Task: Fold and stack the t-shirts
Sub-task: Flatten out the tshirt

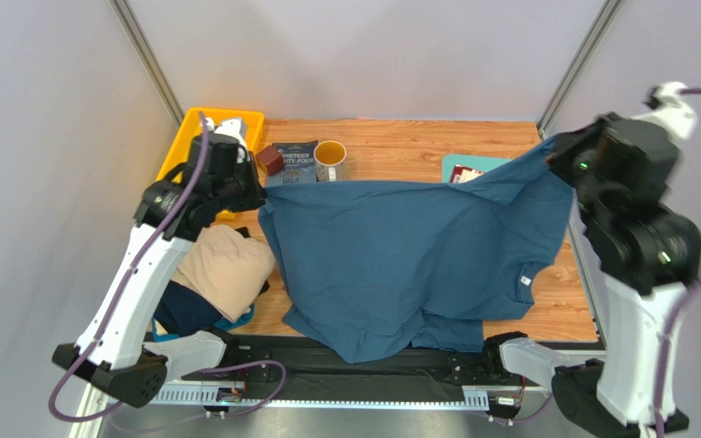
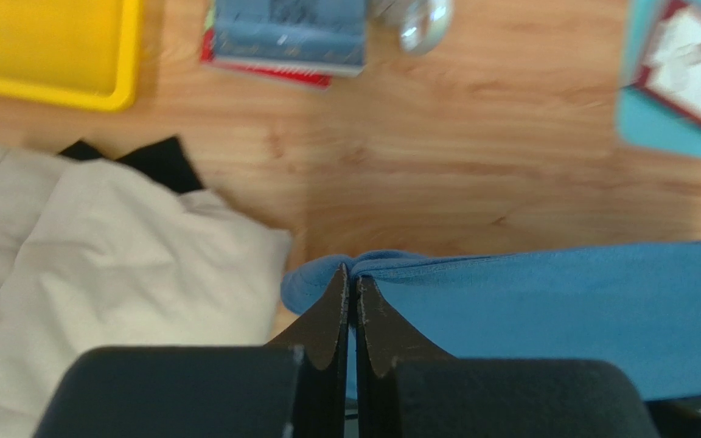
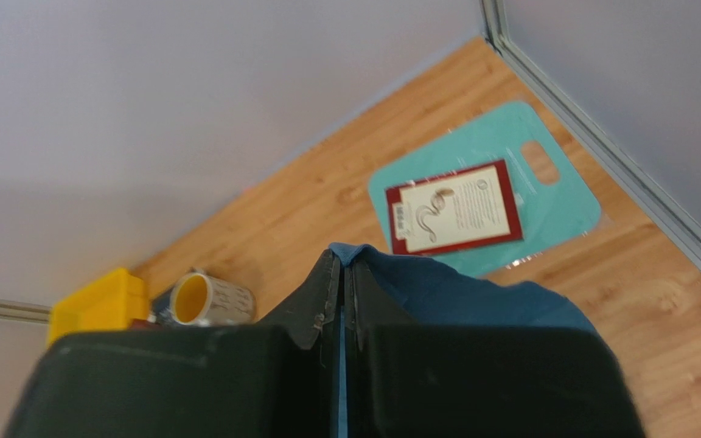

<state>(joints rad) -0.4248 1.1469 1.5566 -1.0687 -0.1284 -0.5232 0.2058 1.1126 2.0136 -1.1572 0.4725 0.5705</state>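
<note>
- Pinched shut, the left fingers (image 2: 331, 315) grip one top corner of the teal shirt (image 1: 400, 255). The right fingers (image 3: 320, 294), also closed tight, grip the other corner, raised higher.
- Between them the teal shirt hangs stretched above the tabletop (image 1: 418, 141), its lower part draped over the near edge.
- Near left, the tan shirt (image 1: 226, 265) lies crumpled on a navy shirt (image 1: 179, 310).
- Along the far side sit a mug (image 1: 330, 160), book (image 1: 296, 162), yellow bin (image 1: 185, 137) and cutting board (image 1: 459, 166).
</note>
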